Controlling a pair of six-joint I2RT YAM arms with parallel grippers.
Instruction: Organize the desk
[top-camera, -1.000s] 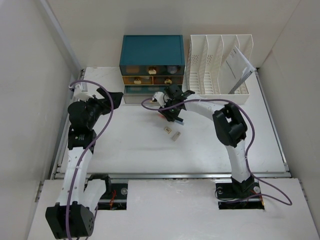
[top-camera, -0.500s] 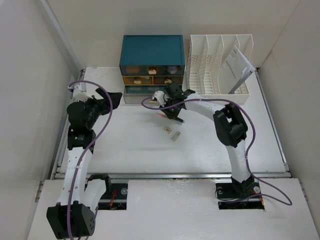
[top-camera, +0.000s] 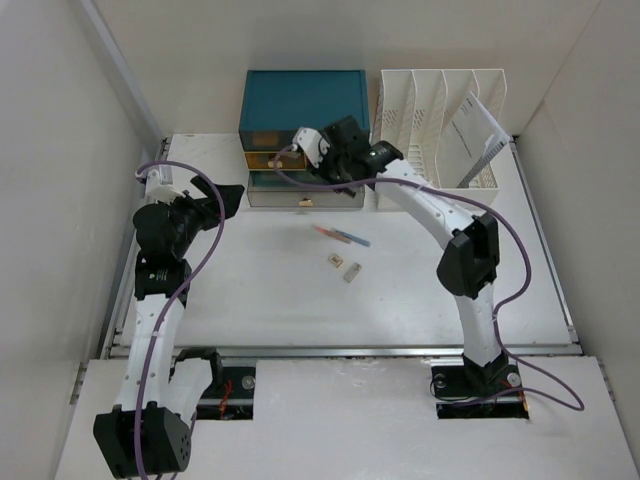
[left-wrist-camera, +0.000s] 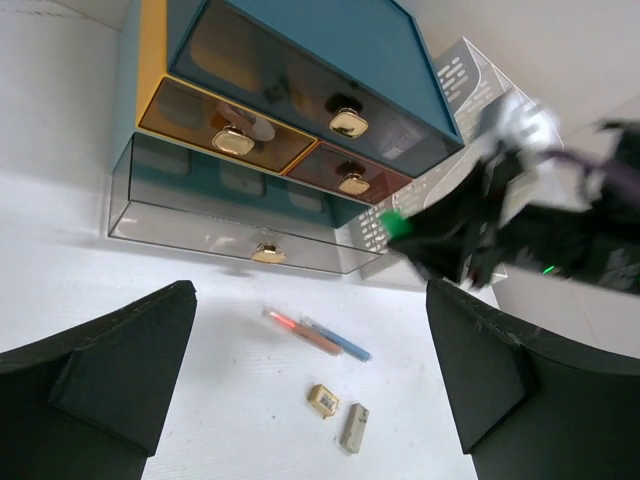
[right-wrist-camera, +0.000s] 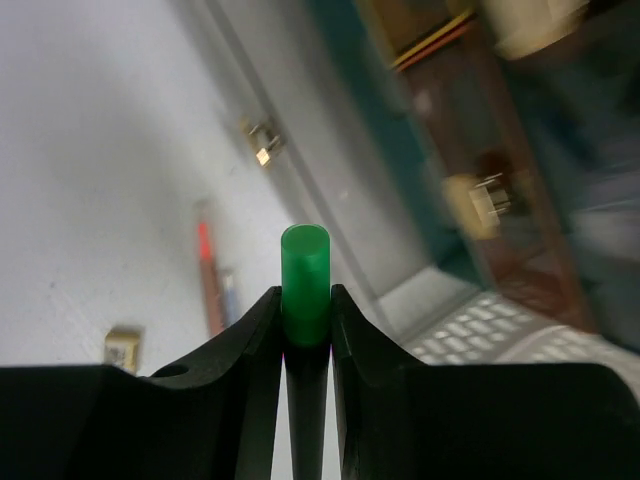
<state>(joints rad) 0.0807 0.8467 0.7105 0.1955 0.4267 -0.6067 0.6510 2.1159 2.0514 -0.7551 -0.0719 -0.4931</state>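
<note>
My right gripper is shut on a green marker that stands up between its fingers. From above, the right gripper hangs in front of the teal drawer box, over its pulled-out clear bottom drawer. On the white desk lie a red pen and a blue pen side by side, a small yellow block and a grey eraser. My left gripper is open and empty at the left, apart from them.
A white slotted file rack with a sheet of paper stands right of the drawer box. Walls close in on both sides of the desk. A metal rail runs along the near edge.
The right gripper closed on the green marker beside the pens, then rose and moved back toward the drawer box. The left arm stayed still.
</note>
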